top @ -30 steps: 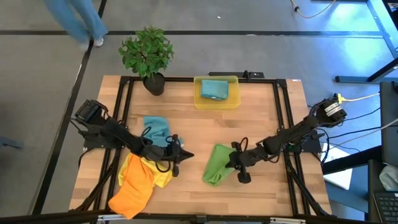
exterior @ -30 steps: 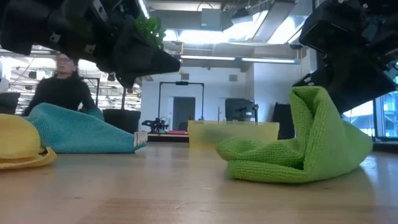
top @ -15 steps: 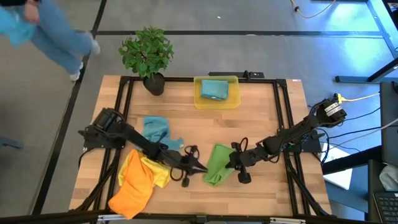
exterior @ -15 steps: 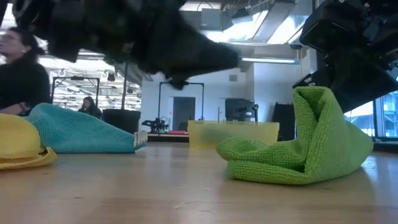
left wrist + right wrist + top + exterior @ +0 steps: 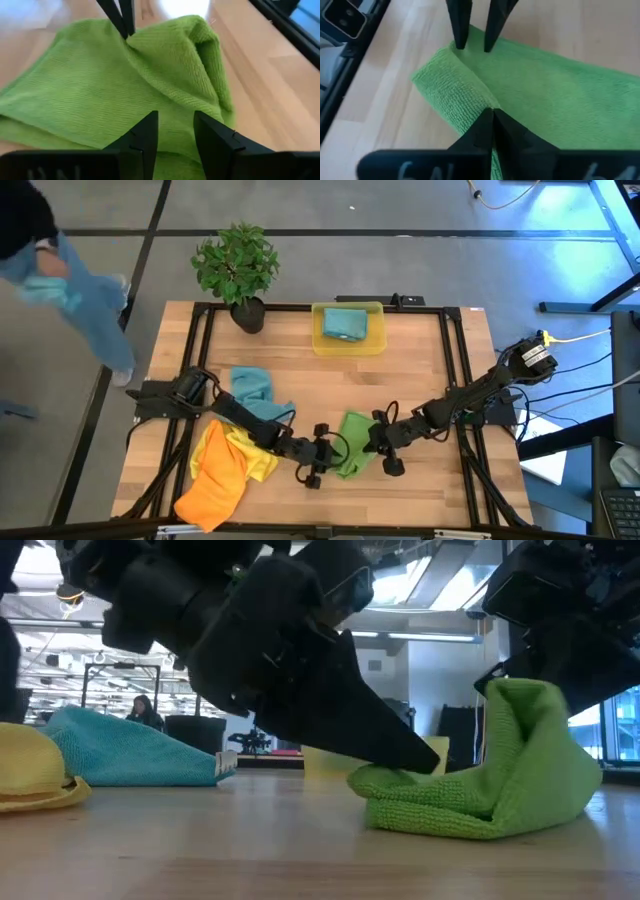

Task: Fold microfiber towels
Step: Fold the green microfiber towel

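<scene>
From above, five microfiber towels can be counted: one green towel (image 5: 351, 443) crumpled near the table's middle, a teal towel (image 5: 251, 389) to its left, a yellow towel (image 5: 234, 452) and an orange towel (image 5: 212, 485) overlapping at the front left, and a second teal one (image 5: 344, 325) inside the single yellow bin (image 5: 348, 345) at the far edge. One potted plant (image 5: 238, 268) stands beside the bin. The left gripper (image 5: 330, 450) reaches to the green towel's left edge; the right gripper (image 5: 370, 440) sits at its right edge

At table height, the green towel (image 5: 480, 780) rises in a peak under the right arm, with the left gripper (image 5: 425, 755) touching its low edge

The left wrist camera shows the left gripper (image 5: 172, 131) with its two fingers spread apart over the green cloth (image 5: 100, 90), nothing between them

The right wrist camera shows the right gripper (image 5: 492, 117) with fingers pressed together, pinching a fold of the green towel (image 5: 555, 90)
</scene>
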You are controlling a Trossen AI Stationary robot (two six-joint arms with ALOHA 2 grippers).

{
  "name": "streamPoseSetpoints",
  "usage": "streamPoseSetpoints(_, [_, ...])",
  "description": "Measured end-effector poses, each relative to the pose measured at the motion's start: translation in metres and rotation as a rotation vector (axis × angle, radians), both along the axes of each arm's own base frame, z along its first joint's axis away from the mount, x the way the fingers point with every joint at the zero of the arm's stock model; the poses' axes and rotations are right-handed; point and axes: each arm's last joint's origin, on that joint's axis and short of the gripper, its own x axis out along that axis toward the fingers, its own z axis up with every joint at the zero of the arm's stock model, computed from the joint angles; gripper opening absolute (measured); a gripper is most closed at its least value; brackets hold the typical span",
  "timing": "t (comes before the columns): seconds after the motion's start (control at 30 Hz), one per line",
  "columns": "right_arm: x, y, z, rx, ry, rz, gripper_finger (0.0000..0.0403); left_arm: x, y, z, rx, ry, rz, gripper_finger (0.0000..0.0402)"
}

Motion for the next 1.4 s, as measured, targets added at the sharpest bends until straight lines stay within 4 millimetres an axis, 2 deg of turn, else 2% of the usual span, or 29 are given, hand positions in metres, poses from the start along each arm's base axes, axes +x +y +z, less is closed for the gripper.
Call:
streamPoseSetpoints(0.17, [-0.005,0.009,-0.001,0.049,0.038,0.081,0.0067,0.000,0.001,-0.003,-0.065,0.042,-0.036,0.0117])
streamPoseSetpoints(0.4, [-0.018,0.033,0.001,0.090,0.035,0.182,0.0153,0.000,0.001,-0.004,-0.067,0.046,-0.038,0.0115])
streamPoseSetpoints(0.5, [-0.025,0.049,0.004,0.063,-0.042,0.227,0.0181,0.000,0.001,-0.004,-0.068,0.046,-0.038,0.0115])
streamPoseSetpoints(0.6, [-0.032,0.065,0.002,-0.047,-0.140,0.282,0.0200,0.000,0.001,-0.004,-0.067,0.046,-0.038,0.0115])
streamPoseSetpoints(0.7, [-0.039,0.077,-0.004,-0.189,-0.221,0.330,0.0211,0.000,0.001,-0.004,-0.067,0.046,-0.038,0.0115])
streamPoseSetpoints(0.87, [-0.041,0.090,-0.009,-0.365,-0.311,0.311,0.0221,0.000,0.001,-0.004,-0.069,0.046,-0.042,0.0115])
streamPoseSetpoints(1.13, [-0.029,0.108,-0.032,-0.527,-0.197,0.372,0.0222,0.000,0.001,-0.004,-0.070,0.047,-0.042,0.0115])
streamPoseSetpoints(1.4, [-0.019,0.131,-0.041,-0.821,-0.178,0.438,0.0223,0.000,0.001,-0.004,-0.089,0.056,-0.037,0.0114])
